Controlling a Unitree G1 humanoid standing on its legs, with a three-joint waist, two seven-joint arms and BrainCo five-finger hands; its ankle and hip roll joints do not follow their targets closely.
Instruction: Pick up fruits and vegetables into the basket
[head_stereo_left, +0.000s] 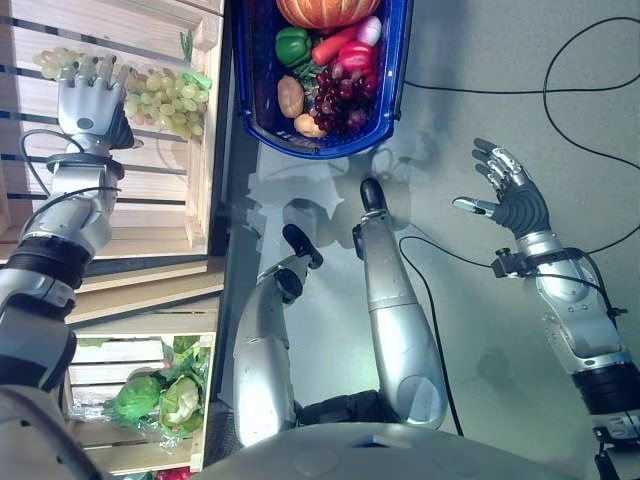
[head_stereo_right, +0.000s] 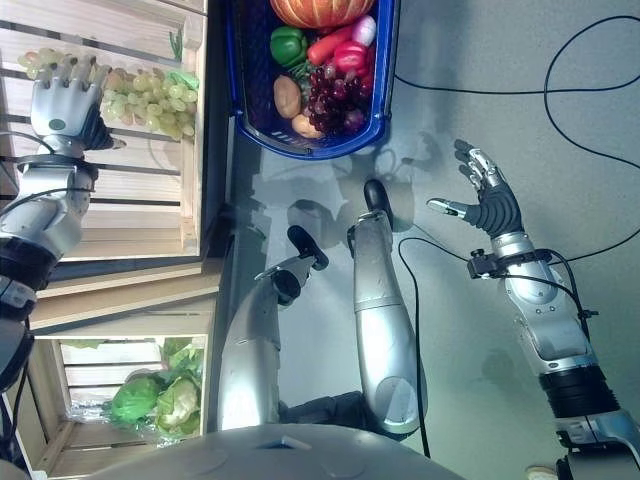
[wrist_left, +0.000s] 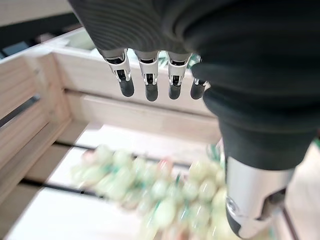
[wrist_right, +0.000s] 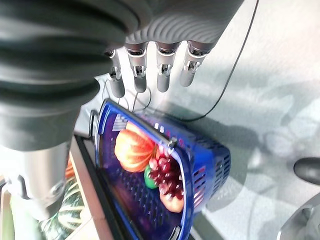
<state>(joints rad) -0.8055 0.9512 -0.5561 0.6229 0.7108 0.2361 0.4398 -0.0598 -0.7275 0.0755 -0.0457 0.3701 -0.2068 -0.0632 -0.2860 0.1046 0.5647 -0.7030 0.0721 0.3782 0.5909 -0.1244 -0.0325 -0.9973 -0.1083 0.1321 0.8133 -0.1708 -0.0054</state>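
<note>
Lettuce heads (head_stereo_left: 160, 398) lie in the nearest wooden crate, not yet picked. Farther along the shelf, the left hand (head_stereo_left: 88, 95) hovers with fingers spread, holding nothing, over green grapes (head_stereo_left: 165, 97) by their crate's (head_stereo_left: 200, 190) right wall. Already inside the blue basket (head_stereo_left: 392, 95) on the floor are a pumpkin (head_stereo_left: 325, 10), a pepper (head_stereo_left: 292, 45) and dark grapes (head_stereo_left: 338, 98); the right hand (head_stereo_left: 512, 195) waits open and empty beside it.

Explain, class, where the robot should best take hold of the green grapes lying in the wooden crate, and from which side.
Probably from above, around the middle of the bunch. The green grapes lie flat along the slatted floor of the wooden crate, whose walls block a sideways approach. The open left hand already hovers over one end; its fingers could curl round the thickest part.
</note>
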